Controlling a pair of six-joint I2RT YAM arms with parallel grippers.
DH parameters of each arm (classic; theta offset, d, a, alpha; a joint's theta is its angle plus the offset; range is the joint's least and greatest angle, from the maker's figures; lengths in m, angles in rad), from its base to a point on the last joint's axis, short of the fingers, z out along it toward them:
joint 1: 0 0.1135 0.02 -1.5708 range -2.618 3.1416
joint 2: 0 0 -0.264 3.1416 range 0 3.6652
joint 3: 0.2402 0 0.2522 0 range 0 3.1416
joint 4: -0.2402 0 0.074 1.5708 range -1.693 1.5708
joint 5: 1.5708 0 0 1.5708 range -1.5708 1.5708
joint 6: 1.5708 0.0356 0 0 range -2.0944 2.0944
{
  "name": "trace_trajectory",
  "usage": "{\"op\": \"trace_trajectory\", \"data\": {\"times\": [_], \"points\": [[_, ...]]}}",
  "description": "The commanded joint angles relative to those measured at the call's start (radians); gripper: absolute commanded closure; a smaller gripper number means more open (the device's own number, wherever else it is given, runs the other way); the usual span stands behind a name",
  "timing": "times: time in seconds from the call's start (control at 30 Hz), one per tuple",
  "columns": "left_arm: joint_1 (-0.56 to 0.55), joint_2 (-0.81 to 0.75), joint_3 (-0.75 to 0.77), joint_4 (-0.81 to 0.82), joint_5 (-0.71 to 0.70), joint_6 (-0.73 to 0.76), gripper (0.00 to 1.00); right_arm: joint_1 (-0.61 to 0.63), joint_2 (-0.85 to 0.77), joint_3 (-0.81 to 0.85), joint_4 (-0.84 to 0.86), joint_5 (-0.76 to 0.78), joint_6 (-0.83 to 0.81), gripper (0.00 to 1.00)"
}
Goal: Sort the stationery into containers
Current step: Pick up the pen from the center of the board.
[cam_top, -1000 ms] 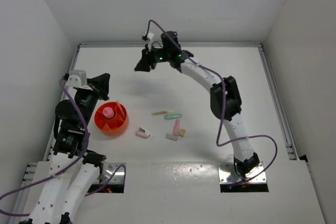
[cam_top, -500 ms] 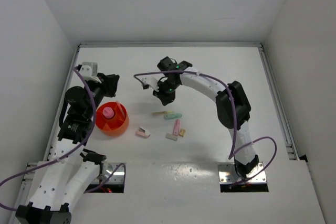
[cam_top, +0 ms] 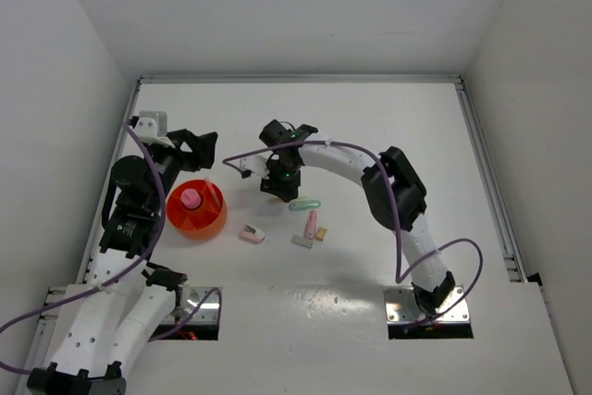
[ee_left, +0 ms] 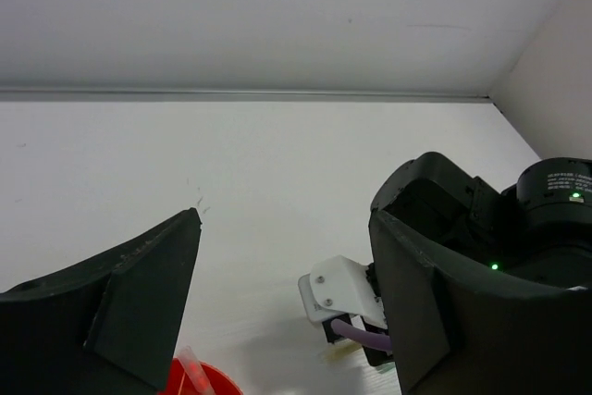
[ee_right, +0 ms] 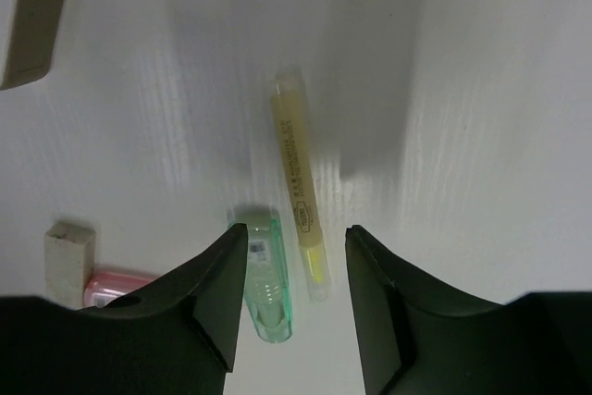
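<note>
— So, what crowds the right hand (cam_top: 277,182)?

— It hangs low over the white table (cam_top: 416,127), with its dark fingers (ee_right: 199,302) parted to a moderate gap and gripping nothing. The lower end of the thin yellow-green pen (ee_right: 298,193) lies between them. Whether they touch it, I cannot tell. Just beside the pen lies the mint-green marker (ee_right: 266,295), translucent, one end partly hidden behind a finger.

— And further off?

— A pink marker (cam_top: 312,223) lies near the mint one. A white eraser (cam_top: 302,241) and a small yellow eraser (cam_top: 320,234) sit just beside it, both blocky. A pink-and-white mini stapler lies apart from those, toward the bowl. A purple cable (cam_top: 236,156) arcs off the right wrist.

— The bowl?

— The orange bowl (cam_top: 174,215) is round, glossy plastic with inner dividers. It stands well to the left of the loose items, and a pink-capped tube (cam_top: 191,198) sits inside it, cap up.

— And the left hand (ee_left: 285,219)?

— It is spread wide and empty, above the table just beyond the bowl's far side. Its fingers are matte black wedges.
</note>
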Motion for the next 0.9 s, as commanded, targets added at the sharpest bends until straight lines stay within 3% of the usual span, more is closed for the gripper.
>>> {"op": "trace_trajectory", "data": {"times": [0.0,0.47,0.63,0.77,0.87], "points": [[0.006,-0.006,0.032,0.018,-0.003,0.004,0.21,0.02,0.041,0.053,0.032,0.054,0.043,0.53],[0.006,-0.016,0.032,0.018,-0.012,0.004,0.21,0.057,0.13,0.134,0.041,0.072,0.072,0.53],[0.006,-0.025,0.032,0.018,-0.012,0.004,0.21,0.068,0.192,0.223,-0.063,0.052,0.051,0.53],[0.006,-0.025,0.032,0.018,-0.012,0.004,0.21,0.078,0.213,0.243,-0.11,0.052,0.032,0.64],[0.006,-0.025,0.032,0.018,-0.012,0.004,0.21,0.078,0.225,0.243,-0.12,0.052,0.032,0.79]]}}
